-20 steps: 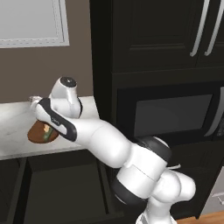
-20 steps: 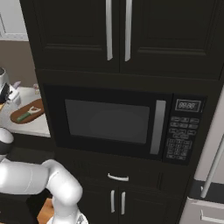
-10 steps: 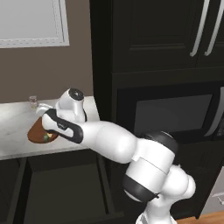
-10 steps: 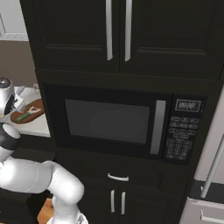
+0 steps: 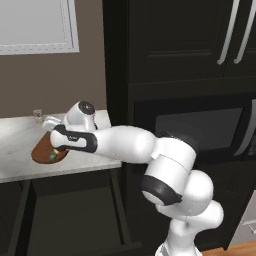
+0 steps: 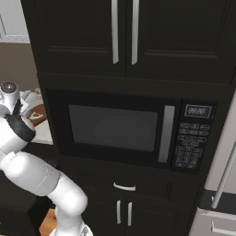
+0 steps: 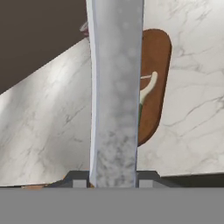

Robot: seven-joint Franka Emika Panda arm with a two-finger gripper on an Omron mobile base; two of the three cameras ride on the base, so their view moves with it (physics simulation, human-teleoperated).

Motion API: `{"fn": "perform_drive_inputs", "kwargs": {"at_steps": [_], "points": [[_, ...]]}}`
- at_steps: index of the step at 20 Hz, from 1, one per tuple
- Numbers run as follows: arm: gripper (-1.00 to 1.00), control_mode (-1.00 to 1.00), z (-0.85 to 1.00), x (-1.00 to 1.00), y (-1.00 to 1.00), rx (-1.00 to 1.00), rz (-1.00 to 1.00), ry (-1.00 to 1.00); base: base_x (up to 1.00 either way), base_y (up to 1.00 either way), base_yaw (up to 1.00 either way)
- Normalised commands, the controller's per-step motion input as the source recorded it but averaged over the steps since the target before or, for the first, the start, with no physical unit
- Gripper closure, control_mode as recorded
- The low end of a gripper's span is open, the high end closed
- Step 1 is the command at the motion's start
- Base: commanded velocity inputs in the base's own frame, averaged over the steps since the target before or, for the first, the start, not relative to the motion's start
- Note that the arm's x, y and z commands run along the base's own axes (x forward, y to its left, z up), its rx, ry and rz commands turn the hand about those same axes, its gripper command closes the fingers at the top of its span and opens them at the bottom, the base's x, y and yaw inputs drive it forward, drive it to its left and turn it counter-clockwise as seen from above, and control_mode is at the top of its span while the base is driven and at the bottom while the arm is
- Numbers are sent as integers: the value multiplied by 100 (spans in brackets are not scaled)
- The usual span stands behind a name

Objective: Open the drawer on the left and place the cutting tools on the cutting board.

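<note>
Over the last second the arm has shifted its hand only slightly above the board (image 5: pixel 42 150), so the knife (image 7: pixel 116 87) still hangs over its target; I judge the last placement is close. The pincer (image 5: pixel 50 121) is clamped on the knife, whose grey blade runs from 6 to 12 o'clock through the hand view. That view shows the peeler (image 7: pixel 146 89) already lying on the board, just at 3 o'clock of the blade, its pale head towards 12. The left base view adds what the hand view lacks: the drawer (image 5: pixel 70 215) pulled open at 6 o'clock below the surface, and a small jar (image 5: pixel 38 116) at 11 o'clock of the board.
</note>
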Motion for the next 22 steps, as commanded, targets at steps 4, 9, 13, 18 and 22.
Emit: {"fn": "perform_drive_inputs", "kwargs": {"at_steps": [4, 9, 13, 18, 22], "points": [[100, -100, 0, 39, 29, -6, -6, 2, 0, 0, 0], [100, -100, -8, 36, 42, -7, -8, 2, 0, 0, 0], [100, -100, 0, 43, 42, -1, -7, 0, 0, 0, 0], [-100, -100, 0, 38, 6, 0, -3, 0, 0, 0, 0], [-100, -100, 0, 0, 0, 0, 0, 0, 0, 0, 0]]}}
